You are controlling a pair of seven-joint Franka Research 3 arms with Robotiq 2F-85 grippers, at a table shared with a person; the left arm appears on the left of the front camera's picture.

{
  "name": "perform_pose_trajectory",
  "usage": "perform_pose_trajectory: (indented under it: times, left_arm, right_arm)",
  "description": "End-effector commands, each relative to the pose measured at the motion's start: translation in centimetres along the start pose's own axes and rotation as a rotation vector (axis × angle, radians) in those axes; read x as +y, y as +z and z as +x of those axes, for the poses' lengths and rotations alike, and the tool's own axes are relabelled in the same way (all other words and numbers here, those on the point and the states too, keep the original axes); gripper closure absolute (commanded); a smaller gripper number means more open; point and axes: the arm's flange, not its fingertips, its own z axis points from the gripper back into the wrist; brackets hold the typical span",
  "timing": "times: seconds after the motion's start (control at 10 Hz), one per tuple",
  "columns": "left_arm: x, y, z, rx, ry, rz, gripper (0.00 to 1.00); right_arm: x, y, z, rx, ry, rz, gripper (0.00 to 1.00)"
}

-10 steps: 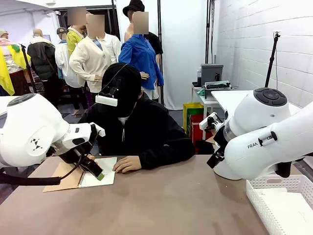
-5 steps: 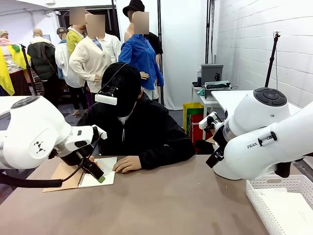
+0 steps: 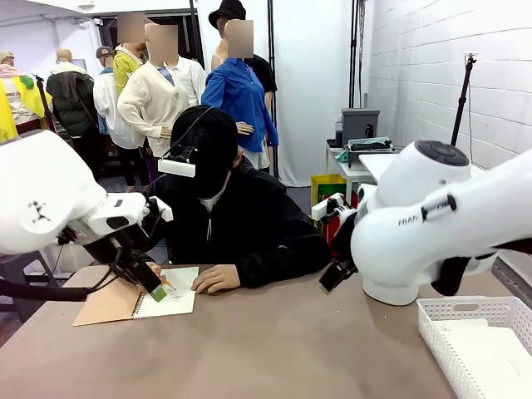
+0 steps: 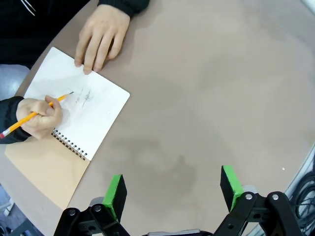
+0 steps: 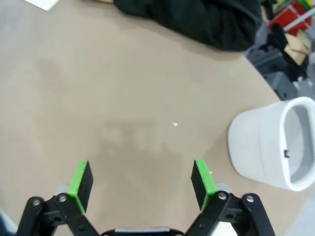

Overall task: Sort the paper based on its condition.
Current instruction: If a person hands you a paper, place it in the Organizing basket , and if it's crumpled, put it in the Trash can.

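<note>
L gripper [image 4: 172,184] & R gripper [image 5: 141,173] both jaws apart over table [image 4: 221,73]; paper [image 4: 98,110] in notebook [image 4: 44,169] looks thin, light, floppy, so pinch a free edge.

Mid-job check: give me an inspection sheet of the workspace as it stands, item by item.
Surface: brown table, mostly bare.
Job's things: white paper in the white basket; the only other sheet seen is the bound notebook page, which a person's hand is writing on with a pencil.
Clutter: white basket at the right near corner; white bin near the table's edge.
Grippers: left gripper open above bare table beside the notebook; right gripper open above bare table.
Cables: black cable under the left arm.
Surroundings: mannequins standing behind; white brick wall.
</note>
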Motion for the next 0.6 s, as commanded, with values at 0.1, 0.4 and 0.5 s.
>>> perform_pose_trajectory:
  times: [0.1,0.4,0.5]
  left_arm:
    - [0.5,4.4,-1.0,-0.085,-0.004,-0.009,0.00]
    - [0.6,11.2,-1.2,-0.172,-0.039,0.137,0.00]
    - [1.1,13.1,-1.2,-0.181,-0.044,0.179,0.00]
  right_arm:
    - [0.1,4.2,1.1,-0.038,0.052,0.123,0.00]
    - [1.5,9.5,2.9,-0.108,0.097,0.156,0.00]
    - [1.7,11.2,3.5,-0.134,0.100,0.162,0.00]
